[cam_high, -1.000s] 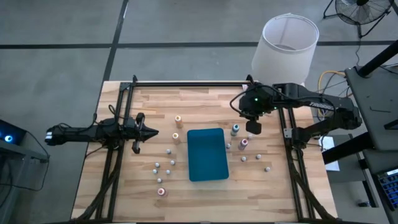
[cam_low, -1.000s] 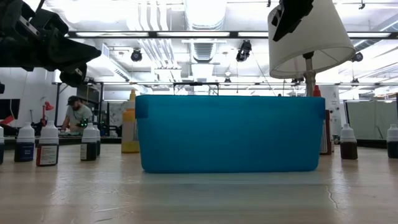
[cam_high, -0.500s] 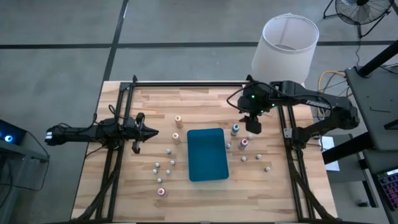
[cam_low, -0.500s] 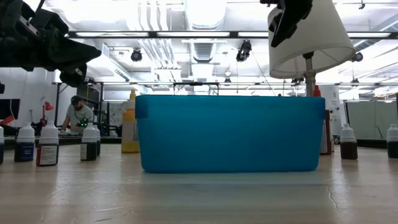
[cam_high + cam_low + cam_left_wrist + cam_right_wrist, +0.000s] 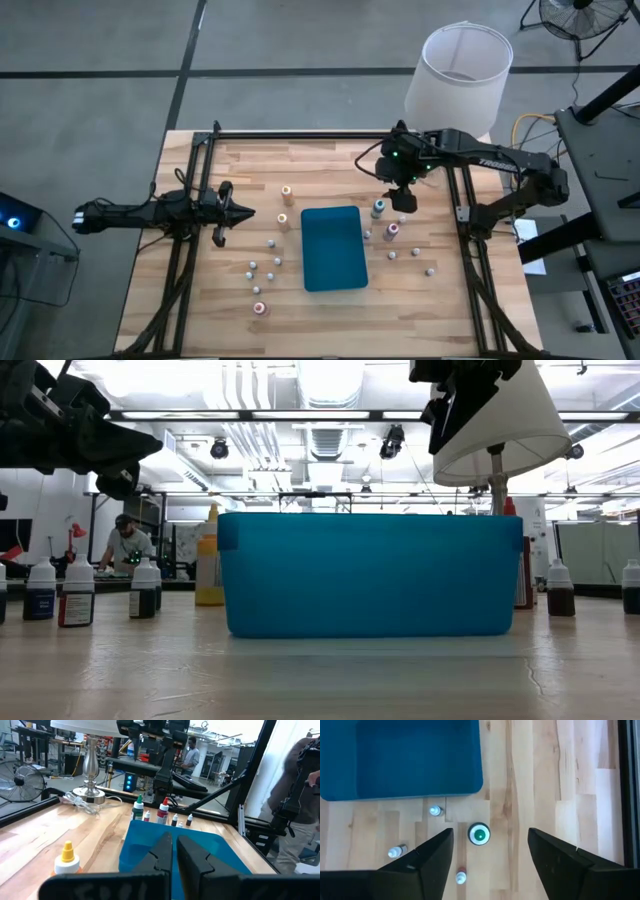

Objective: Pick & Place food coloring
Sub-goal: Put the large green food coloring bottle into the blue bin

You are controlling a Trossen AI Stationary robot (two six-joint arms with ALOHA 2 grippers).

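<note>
pale plank table (image 5: 240,300); right gripper (image 5: 490,851) jaws apart above round green-capped bottle (image 5: 479,834).

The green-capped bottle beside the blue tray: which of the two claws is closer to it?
The right. The right gripper hangs open directly above the green-capped bottle; the left gripper waits shut across the teal tray, much farther away.

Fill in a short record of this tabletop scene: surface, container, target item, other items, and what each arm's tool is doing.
surface: light wooden slatted table
container: teal rectangular plastic tray, nothing visible inside
target item: small green-capped bottle, upright beside the tray, between the open fingers in the right wrist view
other items: small food coloring bottles scattered on both sides of the tray
right tool: open, raised above the green-capped bottle
left tool: shut, waiting at the table's left side
</note>
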